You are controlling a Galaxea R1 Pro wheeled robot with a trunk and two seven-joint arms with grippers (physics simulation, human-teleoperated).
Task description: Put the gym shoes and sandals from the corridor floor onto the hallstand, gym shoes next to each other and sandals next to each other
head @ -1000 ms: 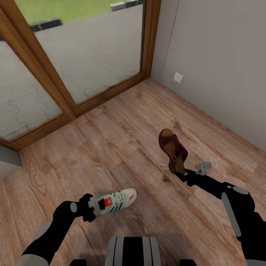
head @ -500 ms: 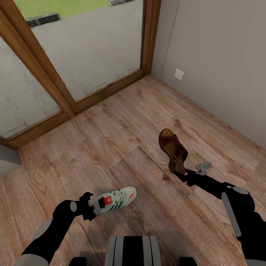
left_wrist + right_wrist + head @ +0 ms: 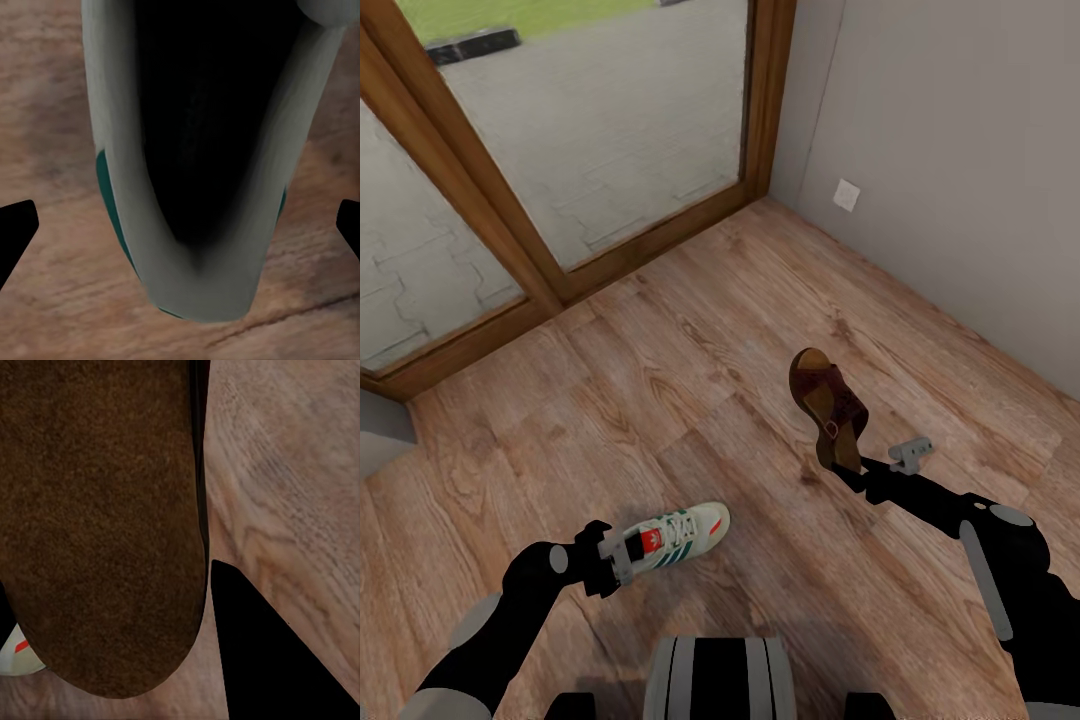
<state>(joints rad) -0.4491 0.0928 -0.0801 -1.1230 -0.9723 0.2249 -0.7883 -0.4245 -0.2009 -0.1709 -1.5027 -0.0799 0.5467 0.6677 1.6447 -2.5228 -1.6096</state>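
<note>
Gym shoe (image 3: 675, 540) first: it lies unheld with its heel between the open fingers of my left end effector (image 3: 622, 560), toe pointing away from me, on the corridor floor (image 3: 690, 370). Through the left wrist camera I'm looking straight into its dark opening (image 3: 199, 127), with a black fingertip (image 3: 15, 232) standing off on either side, so I read the position from the head view, where the shoe juts out of that end effector. The sandal (image 3: 828, 405) sits to the right of the gym shoe and farther from me, raised on its edge, clamped at its near end by my right end effector (image 3: 847, 468). The right wrist camera shows its brown sole (image 3: 101, 525) close up beside one black finger (image 3: 262, 652), planks beyond.
</note>
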